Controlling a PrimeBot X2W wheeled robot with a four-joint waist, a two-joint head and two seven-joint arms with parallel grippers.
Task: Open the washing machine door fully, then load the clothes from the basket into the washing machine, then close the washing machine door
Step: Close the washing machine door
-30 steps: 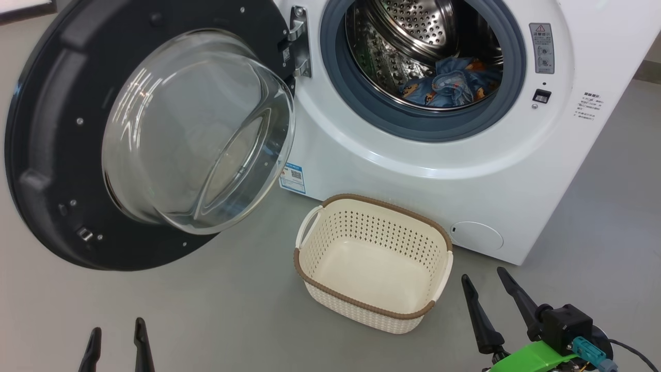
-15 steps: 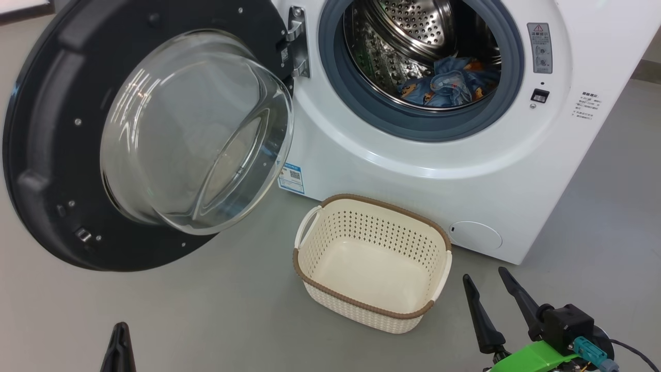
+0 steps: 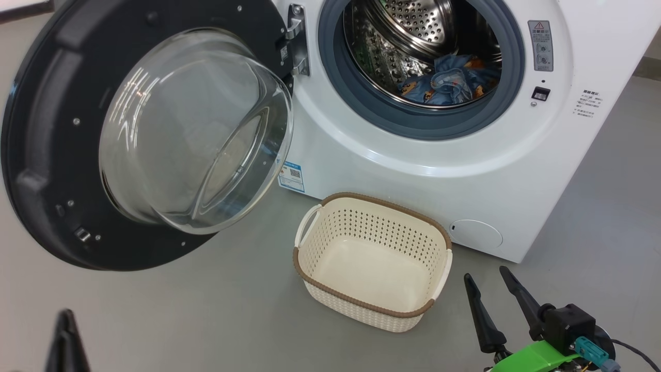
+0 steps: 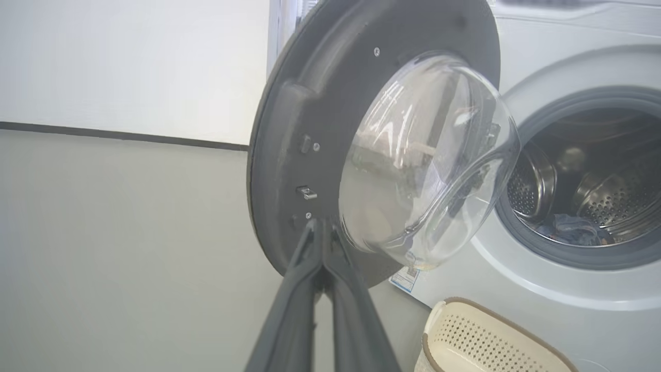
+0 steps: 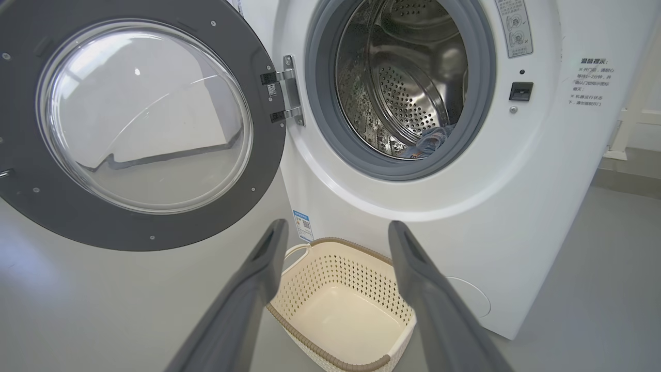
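Left hand [image 3: 66,318] has closed empty, tips pointing at the washing machine door [image 3: 46,129]; right hand [image 3: 485,274] gapes, empty.

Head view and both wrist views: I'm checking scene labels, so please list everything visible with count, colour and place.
washing machine: one, white, behind the basket
washing machine door: one, black with clear glass bowl, swung open to the left
drum: one, steel, inside the machine
gasket: one, grey, around the drum opening
clothes: one heap, blue with orange-brown print, in the drum
basket: one, cream with brown rim, on the floor, empty
label sticker: one, blue, machine's lower front
floor: grey, underneath
left tool: one, dark, lower left, shut
right tool: one, dark, lower right, open
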